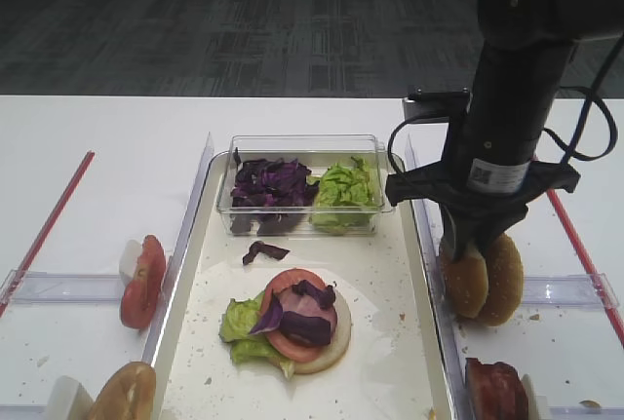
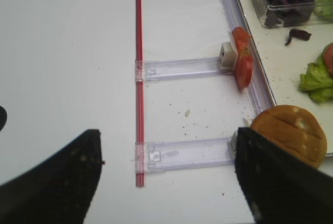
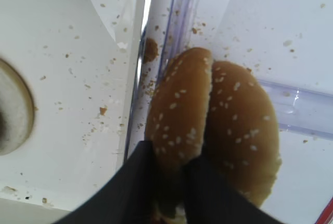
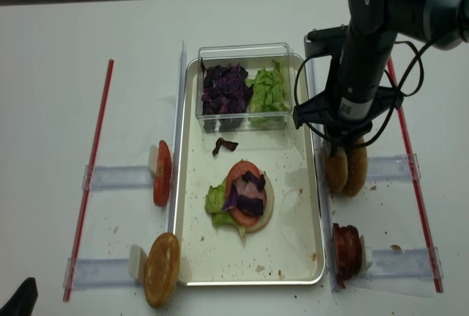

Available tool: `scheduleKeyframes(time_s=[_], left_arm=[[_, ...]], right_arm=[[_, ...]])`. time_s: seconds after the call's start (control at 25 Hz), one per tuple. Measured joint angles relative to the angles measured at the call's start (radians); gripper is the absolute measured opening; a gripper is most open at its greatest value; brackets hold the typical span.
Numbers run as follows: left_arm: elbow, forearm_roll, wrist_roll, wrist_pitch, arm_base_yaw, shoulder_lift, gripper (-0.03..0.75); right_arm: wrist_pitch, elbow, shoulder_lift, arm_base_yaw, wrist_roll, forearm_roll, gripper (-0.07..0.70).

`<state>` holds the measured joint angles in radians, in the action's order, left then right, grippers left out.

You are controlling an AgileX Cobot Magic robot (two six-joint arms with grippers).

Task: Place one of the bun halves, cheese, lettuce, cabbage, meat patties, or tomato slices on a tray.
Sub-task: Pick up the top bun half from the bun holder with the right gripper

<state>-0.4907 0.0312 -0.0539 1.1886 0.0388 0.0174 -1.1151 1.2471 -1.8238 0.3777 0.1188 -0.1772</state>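
Right gripper (image 3: pixel 169 174) reaching down onto two seeded buns (image 3: pixel 208 125) standing on edge just right of tray (image 1: pixel 414 274), jaws pinching inner bun. Tray holding clear tub (image 1: pixel 304 184) at far end, cabbage (image 1: pixel 270 184) and lettuce (image 1: pixel 344 186) sitting inside it; stacked bun bottom (image 1: pixel 331 337) with tomato lying mid-tray. Left gripper (image 2: pixel 166 177) hanging left of tray, jaws spread, gripping nothing.
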Motion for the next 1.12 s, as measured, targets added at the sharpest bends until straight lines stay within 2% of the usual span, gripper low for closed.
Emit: scheduleKeyframes(time_s=[0.24, 1.12], left_arm=[[0.000, 0.000, 0.000, 0.000, 0.000, 0.000, 0.493], [0.000, 0.000, 0.000, 0.000, 0.000, 0.000, 0.493]], right_arm=[[0.000, 0.000, 0.000, 0.000, 0.000, 0.000, 0.141], [-0.013, 0.018, -0.002, 0.000, -0.004, 0.000, 0.136]])
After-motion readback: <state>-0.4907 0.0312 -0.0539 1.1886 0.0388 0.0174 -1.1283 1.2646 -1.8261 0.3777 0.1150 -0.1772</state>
